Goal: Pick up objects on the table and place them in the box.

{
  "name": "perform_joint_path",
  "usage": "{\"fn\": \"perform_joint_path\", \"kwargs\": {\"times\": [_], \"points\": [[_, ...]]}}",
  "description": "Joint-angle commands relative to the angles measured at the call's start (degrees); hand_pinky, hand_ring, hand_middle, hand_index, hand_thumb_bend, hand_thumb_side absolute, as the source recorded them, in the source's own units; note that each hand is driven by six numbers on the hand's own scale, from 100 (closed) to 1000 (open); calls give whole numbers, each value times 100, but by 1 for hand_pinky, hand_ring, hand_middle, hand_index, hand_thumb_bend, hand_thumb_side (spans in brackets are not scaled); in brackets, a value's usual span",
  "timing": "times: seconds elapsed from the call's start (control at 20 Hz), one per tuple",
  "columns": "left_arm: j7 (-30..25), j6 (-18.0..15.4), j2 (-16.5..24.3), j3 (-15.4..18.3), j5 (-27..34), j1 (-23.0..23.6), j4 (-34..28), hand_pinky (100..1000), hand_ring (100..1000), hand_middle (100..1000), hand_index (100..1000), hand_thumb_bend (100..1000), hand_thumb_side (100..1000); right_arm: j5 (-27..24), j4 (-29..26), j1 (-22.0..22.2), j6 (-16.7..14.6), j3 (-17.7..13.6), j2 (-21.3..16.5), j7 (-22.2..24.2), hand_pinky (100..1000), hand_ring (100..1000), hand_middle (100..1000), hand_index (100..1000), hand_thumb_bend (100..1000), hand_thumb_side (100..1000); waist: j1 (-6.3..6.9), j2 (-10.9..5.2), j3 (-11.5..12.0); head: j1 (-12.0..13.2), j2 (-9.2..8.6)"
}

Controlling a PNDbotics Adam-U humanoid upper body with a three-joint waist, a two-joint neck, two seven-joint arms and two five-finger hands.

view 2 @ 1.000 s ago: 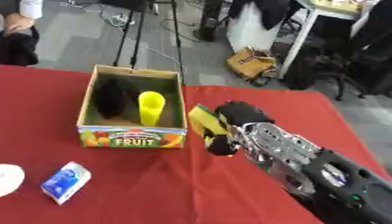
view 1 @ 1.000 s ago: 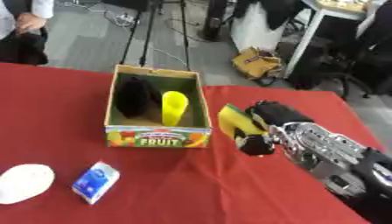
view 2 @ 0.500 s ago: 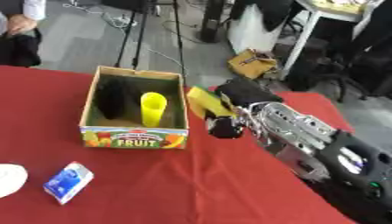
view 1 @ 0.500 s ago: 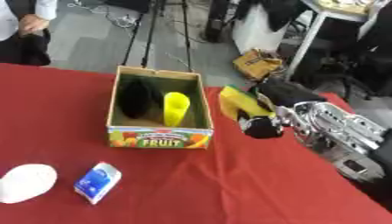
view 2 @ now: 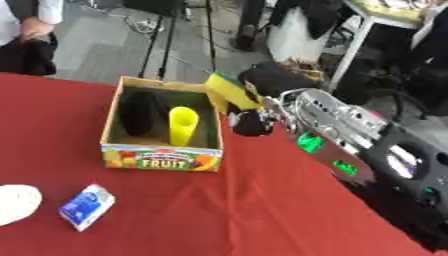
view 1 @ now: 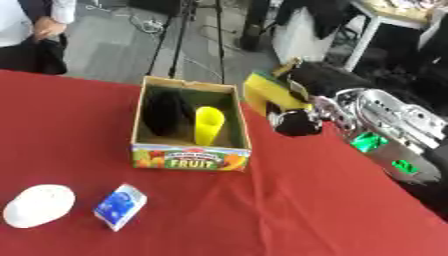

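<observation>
My right hand (view 1: 308, 107) is shut on a yellow and green sponge-like block (view 1: 266, 94), held above the table just right of the fruit box (view 1: 191, 159). The open cardboard box stands on the red table (view 1: 262, 210) and holds a yellow cup (view 1: 207, 125) and a dark object (view 1: 163, 114). A white round object (view 1: 38, 205) and a small blue and white packet (view 1: 120, 206) lie near the front left. My left hand shows in neither view.
The right forearm (view 2: 350, 145) crosses the table's right side. Beyond the table's far edge are a grey floor, tripod legs, a white table leg and a person sitting at the far left.
My right hand has lifted the yellow block off the table and carried it up and left, toward the box's right wall. The camera has also shifted.
</observation>
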Motion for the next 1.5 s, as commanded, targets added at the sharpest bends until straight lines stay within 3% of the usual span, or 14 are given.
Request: {"fn": "perform_joint_path", "kwargs": {"times": [0.05, 0.45, 0.85, 1.5], "points": [[-59, -9, 160, -26, 51, -102, -82, 1000, 1000, 917, 909, 100, 1000, 115, 316, -243, 1111, -179, 23, 1219, 841, 768, 321, 579, 100, 453, 44, -146, 66, -77, -21], [-158, -50, 145, -90, 126, -202, -82, 1000, 1000, 917, 908, 100, 1000, 122, 1505, -710, 444, -567, 532, 659, 850, 747, 312, 576, 100, 471, 64, -118, 298, -231, -17], [-239, -122, 141, -147, 157, -333, -82, 1000, 1000, 918, 909, 100, 1000, 194, 2574, -998, -298, -1045, 938, -179, 845, 728, 304, 571, 100, 479, 21, 24, 603, -410, -154], [-365, -182, 91, -241, 234, -554, -82, 1000, 1000, 918, 909, 100, 1000, 203, 3545, -1165, -907, -1590, 1438, -1212, 833, 680, 287, 558, 100, 486, -31, 195, 1012, -710, -395]]}}
